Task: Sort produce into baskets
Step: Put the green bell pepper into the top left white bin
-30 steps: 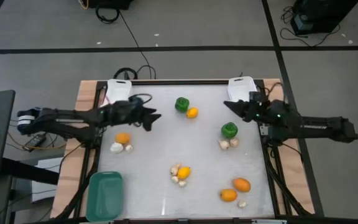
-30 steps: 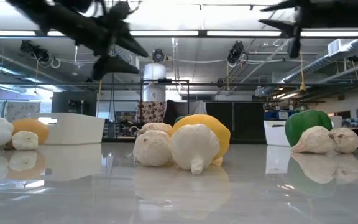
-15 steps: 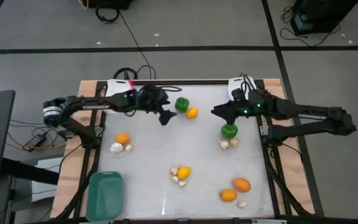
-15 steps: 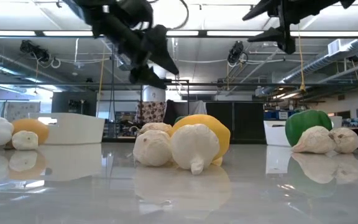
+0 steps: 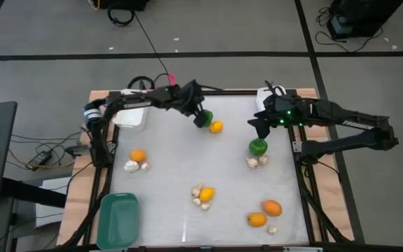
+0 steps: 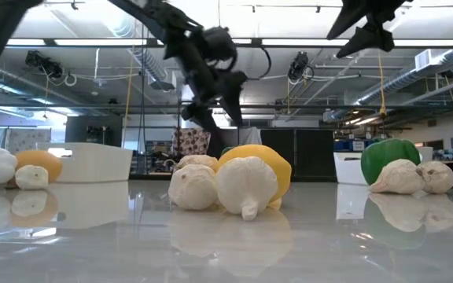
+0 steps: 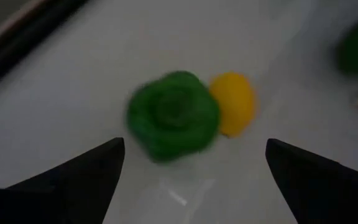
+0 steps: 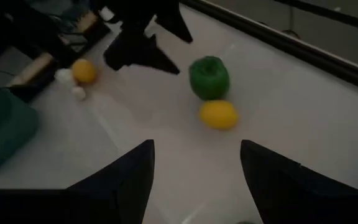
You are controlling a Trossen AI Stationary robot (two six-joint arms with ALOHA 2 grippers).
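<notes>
A green bell pepper (image 5: 205, 121) rests on the table at the far middle, with a yellow fruit (image 5: 216, 127) touching its side. My left gripper (image 5: 199, 115) is open and hovers over this pepper. In the left wrist view the pepper (image 7: 173, 115) and the fruit (image 7: 232, 102) lie ahead of the spread fingers (image 7: 92, 174). My right gripper (image 5: 256, 127) is open and empty, above the table just beyond a second green pepper (image 5: 258, 147). Its wrist view shows the first pepper (image 8: 209, 76), the yellow fruit (image 8: 218, 114) and my left gripper (image 8: 143, 45).
White bins stand at the far left (image 5: 131, 115) and far right (image 5: 271, 96), and a teal bin (image 5: 117, 218) at the near left. An orange with garlic (image 5: 138, 155), a yellow fruit among garlic (image 5: 205, 194), two oranges (image 5: 264, 213) and garlic (image 5: 256, 162) lie scattered.
My left gripper has swung from the table's left side toward the far middle and now hangs over the green pepper beside the yellow fruit. My right gripper has sunk a little. No produce has moved.
</notes>
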